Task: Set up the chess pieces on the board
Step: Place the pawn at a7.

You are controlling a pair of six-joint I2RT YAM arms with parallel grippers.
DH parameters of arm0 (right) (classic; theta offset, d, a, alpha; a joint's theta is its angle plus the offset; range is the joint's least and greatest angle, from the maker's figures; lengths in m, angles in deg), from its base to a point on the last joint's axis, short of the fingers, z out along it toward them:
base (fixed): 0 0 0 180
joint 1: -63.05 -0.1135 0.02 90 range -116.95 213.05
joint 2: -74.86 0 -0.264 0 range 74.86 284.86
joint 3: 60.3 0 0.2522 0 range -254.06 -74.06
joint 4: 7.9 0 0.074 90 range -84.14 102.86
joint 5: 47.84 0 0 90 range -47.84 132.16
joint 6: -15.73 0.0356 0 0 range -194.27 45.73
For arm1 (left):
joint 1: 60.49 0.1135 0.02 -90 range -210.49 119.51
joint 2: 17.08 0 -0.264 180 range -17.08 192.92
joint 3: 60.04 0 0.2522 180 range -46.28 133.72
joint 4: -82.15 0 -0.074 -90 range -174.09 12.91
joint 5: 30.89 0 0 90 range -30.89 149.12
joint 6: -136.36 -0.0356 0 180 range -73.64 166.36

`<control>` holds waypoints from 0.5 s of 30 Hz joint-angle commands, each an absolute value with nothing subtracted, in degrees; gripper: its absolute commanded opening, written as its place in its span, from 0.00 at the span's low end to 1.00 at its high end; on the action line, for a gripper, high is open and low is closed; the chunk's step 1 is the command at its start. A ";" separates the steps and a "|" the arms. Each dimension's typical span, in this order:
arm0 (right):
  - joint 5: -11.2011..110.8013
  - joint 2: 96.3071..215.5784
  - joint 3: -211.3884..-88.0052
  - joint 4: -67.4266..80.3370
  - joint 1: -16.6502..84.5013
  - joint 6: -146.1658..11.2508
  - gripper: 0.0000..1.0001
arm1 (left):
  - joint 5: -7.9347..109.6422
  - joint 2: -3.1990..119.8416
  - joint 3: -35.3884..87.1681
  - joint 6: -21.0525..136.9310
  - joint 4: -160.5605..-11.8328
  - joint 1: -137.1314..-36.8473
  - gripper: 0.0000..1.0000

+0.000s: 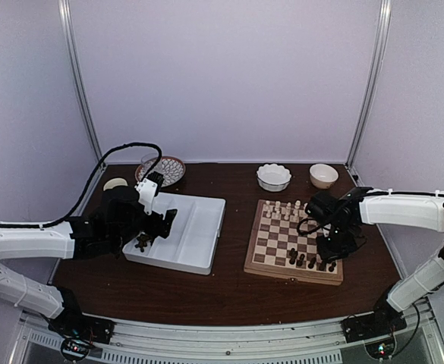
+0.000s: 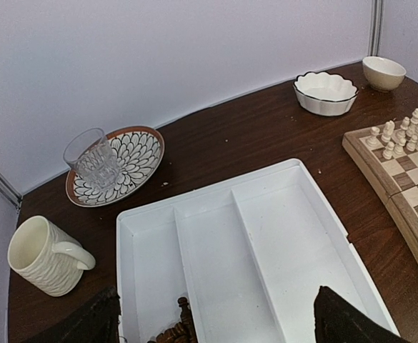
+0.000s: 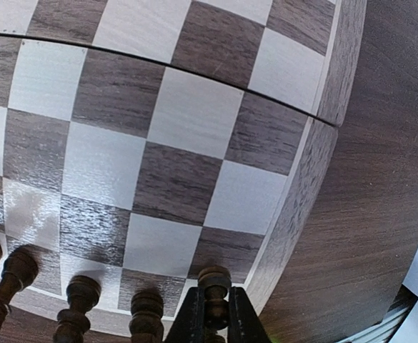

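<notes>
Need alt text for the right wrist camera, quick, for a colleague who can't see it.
The right pincer is shut on a small dark brown wooden chess piece at the edge of the light-and-dark checked wooden chessboard. More dark pieces stand in a row beside it.

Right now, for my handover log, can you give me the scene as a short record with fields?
left end effector: open, over the white tray
right end effector: shut on a dark chess piece, by the right edge of the board
tray contents: a few dark pieces at its near end
board, near side: dark chessmen standing in a row
board, far side: cream chessmen
</notes>
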State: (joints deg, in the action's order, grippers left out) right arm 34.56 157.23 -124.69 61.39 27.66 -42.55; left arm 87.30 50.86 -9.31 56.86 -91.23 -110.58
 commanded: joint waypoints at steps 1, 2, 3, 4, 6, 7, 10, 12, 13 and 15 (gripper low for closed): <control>32.40 157.22 -124.42 61.23 28.70 -41.93 0.06 | 86.68 50.51 -8.40 57.52 -92.41 -110.93 0.95; 32.40 157.22 -124.40 61.19 28.81 -41.93 0.06 | 86.69 50.48 -8.40 57.52 -92.36 -110.94 0.95; 32.40 157.29 -124.41 61.07 28.97 -41.98 0.06 | 86.71 50.47 -8.44 57.46 -92.38 -110.94 0.95; 32.45 157.26 -124.36 60.99 29.07 -42.01 0.06 | 86.75 50.42 -8.45 57.45 -92.36 -110.90 0.95; 32.57 157.07 -124.22 60.70 29.27 -42.06 0.06 | 86.67 50.43 -8.40 57.50 -92.37 -110.89 0.95; 32.84 156.98 -124.09 60.46 29.44 -42.16 0.06 | 86.64 50.47 -8.42 57.52 -92.37 -110.91 0.95; 33.18 157.04 -123.88 59.87 29.65 -42.43 0.06 | 86.66 50.49 -8.49 57.51 -92.37 -110.94 0.95; 33.24 157.32 -123.82 59.55 29.65 -42.62 0.06 | 86.67 50.44 -8.49 57.51 -92.38 -110.94 0.95; 33.13 157.50 -123.81 59.48 29.64 -42.71 0.06 | 86.67 50.43 -8.49 57.49 -92.42 -110.94 0.95; 33.02 157.70 -123.68 59.03 29.74 -42.76 0.06 | 86.65 50.47 -8.51 57.44 -92.39 -110.90 0.95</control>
State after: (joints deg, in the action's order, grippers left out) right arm 34.32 157.23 -124.41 60.27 29.25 -42.63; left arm 87.28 50.86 -9.31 56.91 -91.23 -110.58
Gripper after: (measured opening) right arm 0.101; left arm 0.948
